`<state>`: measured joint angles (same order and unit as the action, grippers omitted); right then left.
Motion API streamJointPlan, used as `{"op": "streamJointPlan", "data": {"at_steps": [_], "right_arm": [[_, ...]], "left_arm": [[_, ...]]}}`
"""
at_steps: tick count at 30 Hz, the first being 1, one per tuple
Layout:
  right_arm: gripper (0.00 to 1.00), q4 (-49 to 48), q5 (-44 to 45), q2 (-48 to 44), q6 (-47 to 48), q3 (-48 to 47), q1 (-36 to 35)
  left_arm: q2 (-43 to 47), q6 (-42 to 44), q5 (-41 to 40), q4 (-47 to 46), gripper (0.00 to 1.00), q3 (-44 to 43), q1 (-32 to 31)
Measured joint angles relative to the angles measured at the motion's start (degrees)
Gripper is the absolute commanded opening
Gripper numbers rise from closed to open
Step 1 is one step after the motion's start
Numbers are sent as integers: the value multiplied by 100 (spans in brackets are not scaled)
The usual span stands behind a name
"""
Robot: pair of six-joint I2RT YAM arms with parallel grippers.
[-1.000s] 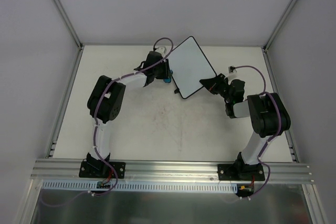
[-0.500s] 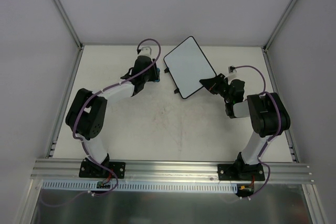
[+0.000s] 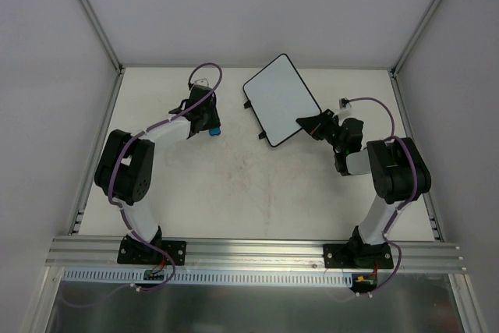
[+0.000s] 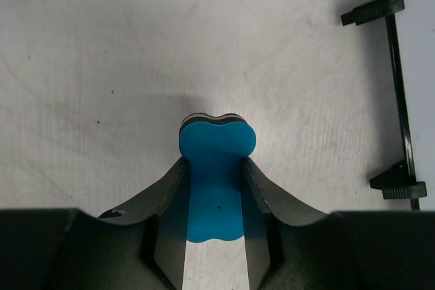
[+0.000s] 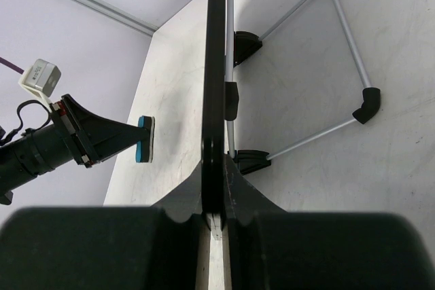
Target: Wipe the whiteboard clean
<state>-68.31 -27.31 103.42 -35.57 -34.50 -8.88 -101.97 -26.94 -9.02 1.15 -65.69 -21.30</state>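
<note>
The whiteboard (image 3: 279, 97) is white with a thin black frame and shows no marks; it sits tilted at the back of the table. My right gripper (image 3: 306, 125) is shut on its near right edge. In the right wrist view the whiteboard (image 5: 216, 66) is edge-on between the jaws of the right gripper (image 5: 216, 168). My left gripper (image 3: 210, 126) is shut on a blue bone-shaped eraser (image 3: 213, 132), left of the board and apart from it. The left wrist view shows the eraser (image 4: 216, 168) pinched at its waist, with the whiteboard (image 4: 421, 32) at the far right.
A wire stand (image 5: 353, 45) with black corner pieces props the board from behind. An aluminium rail (image 3: 257, 251) runs along the near edge, and metal frame posts (image 3: 90, 13) and white walls close in the table. The tabletop (image 3: 249, 177) has faint smudges.
My left arm has drawn the eraser away from the board's left edge, leftward and toward the near side. The board and the right arm have stayed put.
</note>
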Motion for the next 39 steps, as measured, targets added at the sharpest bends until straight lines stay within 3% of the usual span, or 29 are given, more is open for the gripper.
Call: {"op": "streamJointPlan", "data": {"at_steps": [11,15,24,26,27,28,39], "right_arm": [[0,-7,-15,26,-13,-26,-4],[0,-7,-15,26,-13,-28,-4],[0,-4,-17,28,-20,-31,-4],[0,-4,-17,28,-20,-31,-4],[0,-4,-17,28,-20,-31,-4],[0,-4,-17,28,-20,-31,-4],[20,-44,-72,55,-68,-50,-15]], "left_arm": [[-205,-81,291,483,33,-72,116],[-205,-116,310,535,54,-74,118],[-205,-236,302,542,72,-74,118],[-205,-247,299,542,85,-74,118],[-205,-260,297,544,97,-74,118],[-205,-260,295,544,99,-74,118],[-87,-350,304,452,99,31,118]]}}
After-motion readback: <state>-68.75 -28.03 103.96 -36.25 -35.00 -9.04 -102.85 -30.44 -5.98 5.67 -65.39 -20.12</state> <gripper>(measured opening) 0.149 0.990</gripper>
